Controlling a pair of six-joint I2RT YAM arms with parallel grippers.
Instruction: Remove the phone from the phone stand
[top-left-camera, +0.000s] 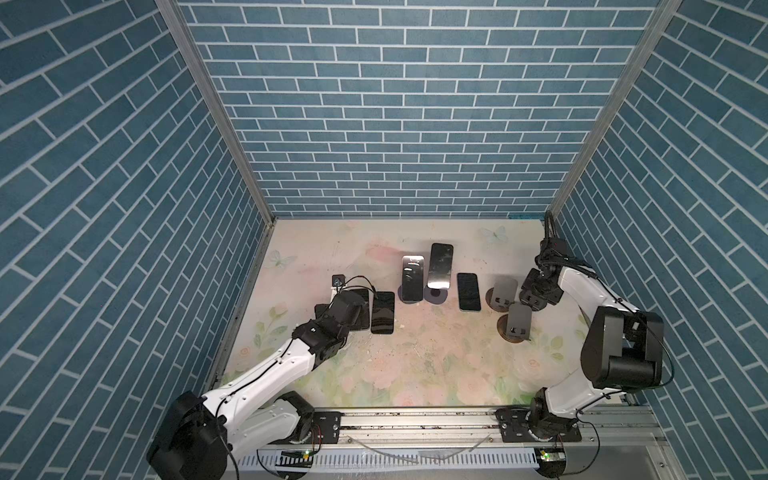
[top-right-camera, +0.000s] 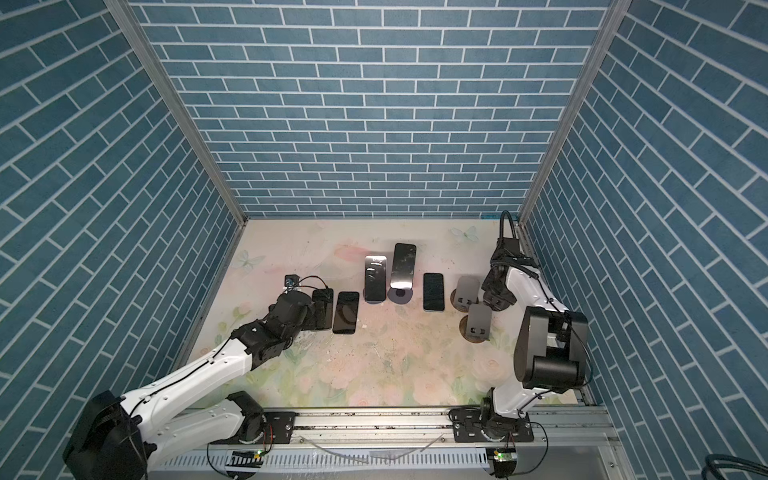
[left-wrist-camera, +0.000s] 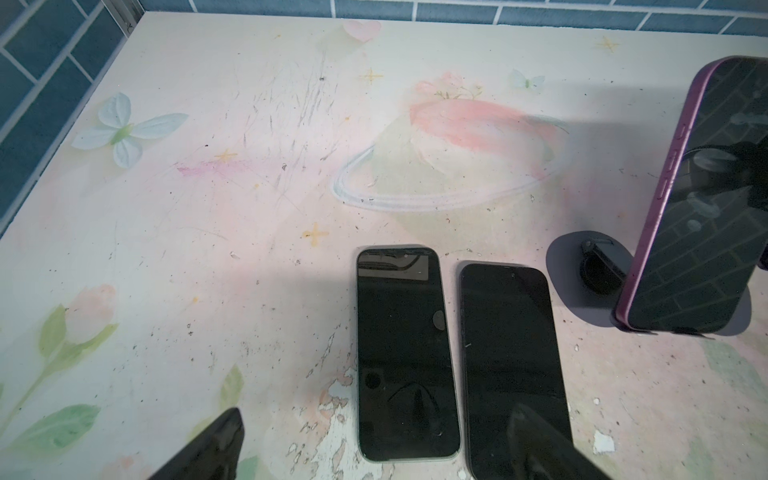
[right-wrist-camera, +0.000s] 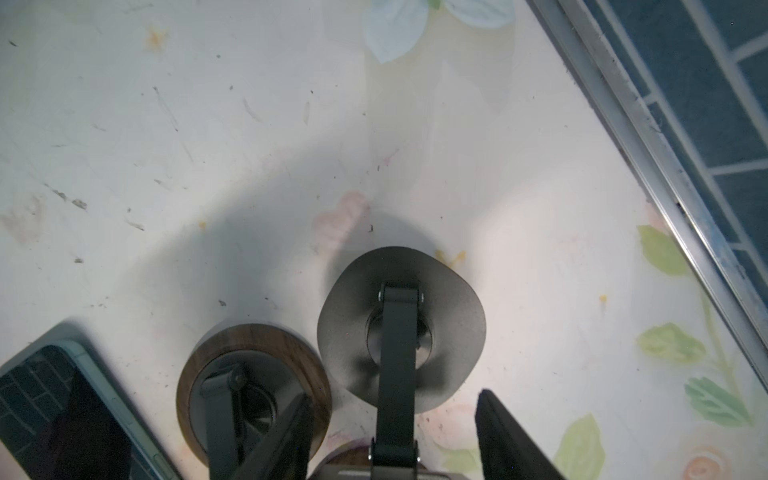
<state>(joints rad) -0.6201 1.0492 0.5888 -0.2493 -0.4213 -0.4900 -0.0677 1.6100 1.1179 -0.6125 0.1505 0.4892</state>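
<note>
The left gripper (left-wrist-camera: 376, 415) is held wide open and empty, low over a pale-edged black phone (left-wrist-camera: 405, 353) and a dark-edged black phone (left-wrist-camera: 511, 365), both laid flat on the flowered table top (left-wrist-camera: 249, 166). The phone to be removed is judged to be the black-screened phone in a purple case (left-wrist-camera: 698, 199). It is found ahead of these fingers and off to their right, well apart from them, propped on a slate-grey round-based stand (left-wrist-camera: 577, 266). Its long axis is set nearly upright and leaned back a little (a grip across the two long edges seems natural). The left arm is clearly the nearer one. Beside that phone, on the side away from the hand, a taller glossy black phone (top-left-camera: 440, 264) is carried by a dark disc-based stand (top-left-camera: 436, 296). The right gripper (right-wrist-camera: 395, 397) is seen with its fingers apart. The arm of an empty grey stand (right-wrist-camera: 401, 332) is between them and no contact can be made out. An empty wood-rimmed stand (right-wrist-camera: 253, 374) is placed just beside.
</note>
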